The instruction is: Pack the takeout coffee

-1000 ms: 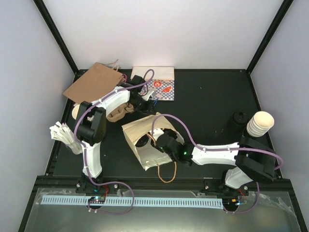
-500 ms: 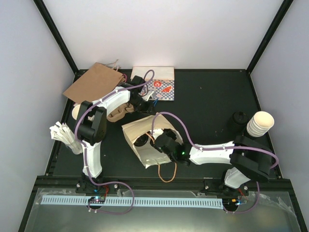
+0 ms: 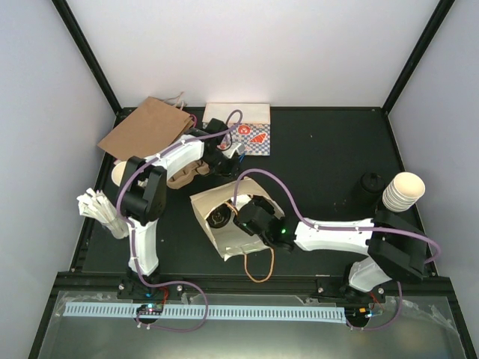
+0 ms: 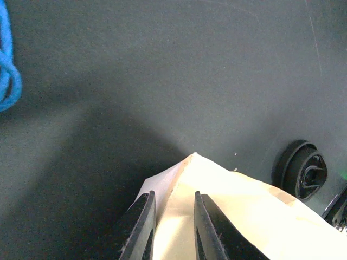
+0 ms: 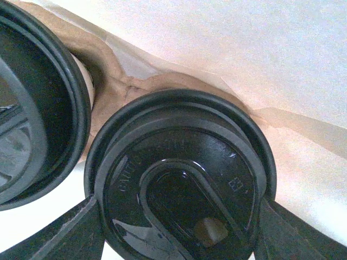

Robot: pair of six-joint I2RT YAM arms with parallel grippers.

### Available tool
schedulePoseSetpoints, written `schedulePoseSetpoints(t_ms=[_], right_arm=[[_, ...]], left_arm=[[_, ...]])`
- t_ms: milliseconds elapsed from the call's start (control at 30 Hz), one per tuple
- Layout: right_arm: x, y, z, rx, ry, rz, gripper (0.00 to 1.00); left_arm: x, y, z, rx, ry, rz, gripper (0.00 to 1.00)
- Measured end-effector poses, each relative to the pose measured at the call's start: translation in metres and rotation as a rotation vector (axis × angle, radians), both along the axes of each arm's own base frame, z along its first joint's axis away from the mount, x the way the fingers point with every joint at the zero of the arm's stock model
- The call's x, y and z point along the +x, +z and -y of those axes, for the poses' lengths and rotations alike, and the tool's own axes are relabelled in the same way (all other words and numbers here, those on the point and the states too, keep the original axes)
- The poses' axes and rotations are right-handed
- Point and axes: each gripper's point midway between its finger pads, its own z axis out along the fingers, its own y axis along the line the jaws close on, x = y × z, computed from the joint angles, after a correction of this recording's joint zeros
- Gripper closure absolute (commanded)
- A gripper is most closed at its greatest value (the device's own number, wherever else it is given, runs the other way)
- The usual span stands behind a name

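Note:
The takeout coffee [image 5: 181, 179] fills the right wrist view: its round black lid sits between my right gripper's [image 5: 179, 230] two fingers, which are shut on the cup. A second black lid [image 5: 32, 108] stands just left of it, with brown cardboard [image 5: 116, 81] between them and the cream paper bag's wall [image 5: 244, 49] behind. From above, my right gripper [image 3: 243, 217] is inside the mouth of the cream bag [image 3: 224, 239], where a black lid [image 3: 219, 217] shows. My left gripper [image 4: 173, 222] is shut on the bag's upper edge [image 4: 190, 173], holding it up.
A flat brown paper bag [image 3: 146, 127] and a white box with red stickers [image 3: 247, 131] lie at the back. A cardboard cup carrier [image 3: 183, 173] sits under the left arm. Lidless cups [image 3: 404, 191] and black lids [image 3: 369, 185] stand at the right; white packets [image 3: 97, 206] lie at the left.
My right gripper has stayed where it was in the bag with the cup. The left arm has stayed on the bag's edge.

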Motion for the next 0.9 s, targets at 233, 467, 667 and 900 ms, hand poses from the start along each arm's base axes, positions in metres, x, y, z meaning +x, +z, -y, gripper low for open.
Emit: schedulePoseSetpoints(t_ms=[233,467,667,900], right_arm=[[-0.007,0.008,0.005,-0.061,0.024,-0.08,0.69],[-0.021,0.015,0.009,-0.122,0.059,-0.211,0.7],[-0.025,0.018,0.013,-0.155,0.07,-0.297,0.7],[-0.016,0.017,0.009,-0.166,0.06,-0.347,0.7]], left_arm=[[-0.018,-0.003,0.007,0.011,-0.046,-0.021,0.78],[-0.04,0.001,0.013,0.009,-0.095,-0.032,0.74],[-0.048,0.007,0.019,0.005,-0.115,-0.029,0.63],[-0.031,0.03,0.012,0.017,-0.071,0.029,0.47]])
